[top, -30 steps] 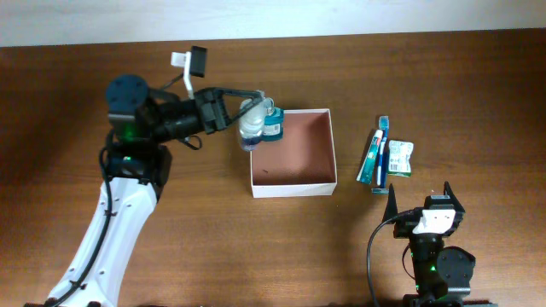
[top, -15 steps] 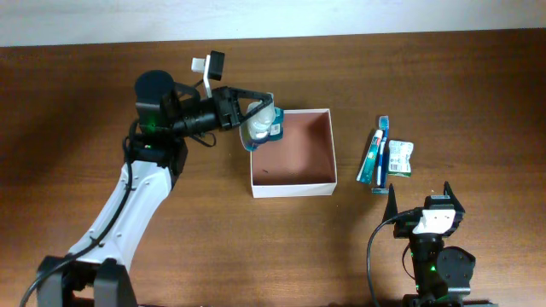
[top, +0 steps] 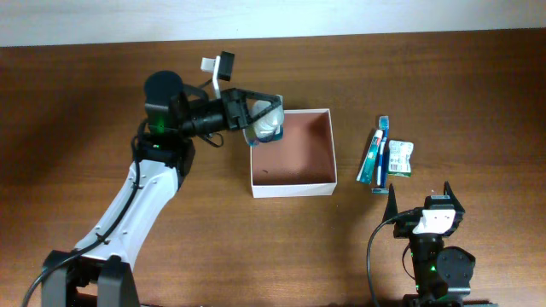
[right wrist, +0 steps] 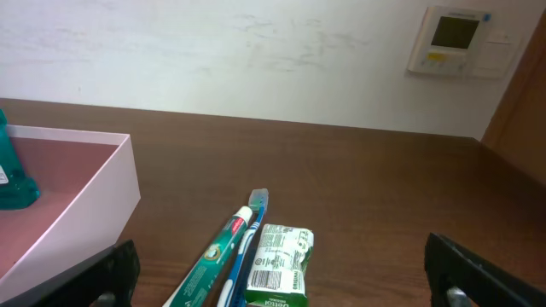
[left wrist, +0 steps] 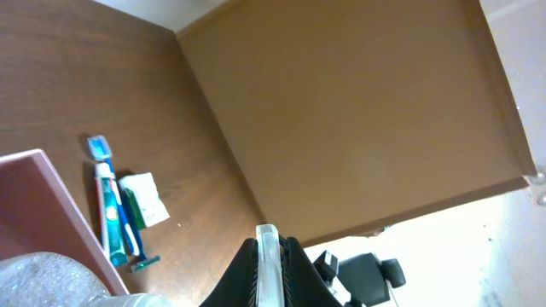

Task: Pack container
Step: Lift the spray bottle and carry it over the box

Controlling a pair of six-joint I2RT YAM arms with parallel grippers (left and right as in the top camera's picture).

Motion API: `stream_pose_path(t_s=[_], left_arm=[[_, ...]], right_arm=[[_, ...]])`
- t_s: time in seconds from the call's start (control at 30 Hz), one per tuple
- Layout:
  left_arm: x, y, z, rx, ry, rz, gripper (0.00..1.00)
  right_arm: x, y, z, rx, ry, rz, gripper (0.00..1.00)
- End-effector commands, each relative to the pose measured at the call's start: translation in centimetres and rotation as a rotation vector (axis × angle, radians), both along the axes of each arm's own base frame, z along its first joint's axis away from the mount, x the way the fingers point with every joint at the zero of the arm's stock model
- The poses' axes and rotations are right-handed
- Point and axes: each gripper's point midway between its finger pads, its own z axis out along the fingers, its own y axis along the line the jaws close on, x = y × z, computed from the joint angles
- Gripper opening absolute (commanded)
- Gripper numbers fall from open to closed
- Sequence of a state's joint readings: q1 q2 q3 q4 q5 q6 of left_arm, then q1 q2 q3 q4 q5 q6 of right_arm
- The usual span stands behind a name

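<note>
The container (top: 293,181) is a square white-walled box with a reddish-brown inside, at the table's middle. My left gripper (top: 263,117) is shut on a clear plastic pouch with a whitish thing in it, which it holds over the container's left wall near the far corner. In the left wrist view the fingers (left wrist: 268,266) pinch a clear plastic strip, and the pouch (left wrist: 38,283) shows at the bottom left. The right wrist view shows the teal bottle (right wrist: 12,175) at the container's (right wrist: 94,200) far side. My right gripper (top: 426,201) is open and empty near the front edge.
A toothpaste tube (top: 374,157), a blue toothbrush (top: 381,153) and a green soap packet (top: 399,158) lie side by side right of the container. They also show in the right wrist view, toothpaste (right wrist: 213,256) and soap packet (right wrist: 280,260).
My left arm has moved right, carrying the pouch from beside the container's left wall to over it. The right arm has not moved.
</note>
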State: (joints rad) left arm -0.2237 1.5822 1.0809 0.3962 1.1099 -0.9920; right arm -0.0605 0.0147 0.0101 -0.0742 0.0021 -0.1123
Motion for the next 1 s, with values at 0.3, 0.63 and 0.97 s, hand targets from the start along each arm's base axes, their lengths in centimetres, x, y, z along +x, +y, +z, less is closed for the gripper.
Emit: stream_pose_path(t_s=[0.3,0.63,0.97], left_arm=[[-1.4,-2.5,0.8,-0.002,-0.050,-0.052,0.08],[-1.6,-2.8,-2.6,0.025,0.029,-0.036,0.08],[-1.5,-2.6,-3.9,0.041,0.027,-0.026,0.08]], right_arm=[[0.0,-0.1,-0.2,-0.003,0.003,-0.004,0.98],[0.0,-0.1,-0.2,-0.003,0.003,-0.004,0.98],[0.0,-0.1,-0.2,-0.003,0.003,-0.004,0.98]])
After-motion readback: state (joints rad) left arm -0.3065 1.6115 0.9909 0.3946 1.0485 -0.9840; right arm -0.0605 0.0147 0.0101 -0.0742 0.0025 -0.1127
